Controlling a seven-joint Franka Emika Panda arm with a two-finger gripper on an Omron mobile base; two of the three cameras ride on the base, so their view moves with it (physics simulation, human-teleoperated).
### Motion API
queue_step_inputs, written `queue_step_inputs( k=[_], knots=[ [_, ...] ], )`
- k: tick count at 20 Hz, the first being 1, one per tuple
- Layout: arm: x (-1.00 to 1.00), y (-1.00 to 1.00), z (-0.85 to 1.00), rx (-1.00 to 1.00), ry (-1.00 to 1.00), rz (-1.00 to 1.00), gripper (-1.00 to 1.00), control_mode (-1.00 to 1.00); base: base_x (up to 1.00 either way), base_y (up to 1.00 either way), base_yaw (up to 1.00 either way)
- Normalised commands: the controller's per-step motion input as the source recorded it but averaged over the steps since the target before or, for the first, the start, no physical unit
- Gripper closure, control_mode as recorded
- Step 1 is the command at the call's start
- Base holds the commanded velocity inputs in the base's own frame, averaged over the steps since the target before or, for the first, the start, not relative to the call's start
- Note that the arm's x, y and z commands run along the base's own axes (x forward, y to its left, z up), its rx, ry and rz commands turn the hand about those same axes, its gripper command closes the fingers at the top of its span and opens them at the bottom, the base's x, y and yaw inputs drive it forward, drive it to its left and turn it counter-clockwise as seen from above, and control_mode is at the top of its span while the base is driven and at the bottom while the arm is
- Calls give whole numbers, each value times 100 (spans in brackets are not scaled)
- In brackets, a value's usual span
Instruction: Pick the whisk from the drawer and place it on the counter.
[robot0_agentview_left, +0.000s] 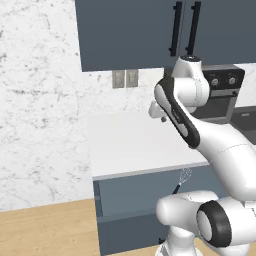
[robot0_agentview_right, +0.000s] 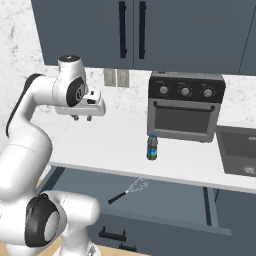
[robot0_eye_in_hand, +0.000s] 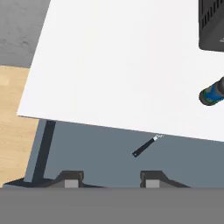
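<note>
Drawer (robot0_agentview_right: 165, 210) pulled out below counter (robot0_agentview_right: 120, 145), slate-blue like cabinets around it, interior open to view. Whisk (robot0_agentview_right: 129, 190) lying flat on drawer floor, well inside, wire head toward counter edge and partly tucked under overhang, dark handle angled out toward drawer front. Same whisk (robot0_agentview_left: 182, 181) in left base view, just under counter's pale grey front edge (robot0_agentview_left: 150, 170), beside robot's white forearm. In hand view, handle of whisk (robot0_eye_in_hand: 144, 146) visible, wire end hidden under counter slab (robot0_eye_in_hand: 122, 65).

Gripper (robot0_agentview_right: 82, 118) up high, hanging over counter top, well above drawer and off to arm side of whisk, not touching anything. Fingers pointing down. In hand view, gripper (robot0_eye_in_hand: 109, 180) w/ two dark fingertips (robot0_eye_in_hand: 70, 179) clearly apart, gap between, nothing held. Also seen in left base view, gripper (robot0_agentview_left: 161, 117) over counter, partly masked by arm.

Blue bottle (robot0_agentview_right: 152, 147) upright on counter, near front edge, just in front of black toaster oven (robot0_agentview_right: 186, 106); bottle (robot0_eye_in_hand: 213, 92) at right of hand view, oven corner (robot0_eye_in_hand: 212, 24) beyond it. Whisk below and slightly arm-side of bottle. Upper cabinets (robot0_agentview_right: 135, 30) w/ black handles above counter. Sink (robot0_agentview_right: 239, 150) set in counter past oven. Wood floor (robot0_agentview_left: 45, 230) beside drawer unit.
</note>
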Motion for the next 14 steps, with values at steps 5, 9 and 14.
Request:
queue_step_inputs(
  k=[5,9,14],
  knots=[
    [-16,-12,-4,0,0,-1,-100,-100,0,0,0],
    [-42,-29,-27,0,-1,-3,-100,-100,0,0,0],
    [-31,-7,-54,0,0,0,-100,-100,0,0,0]
  ],
)
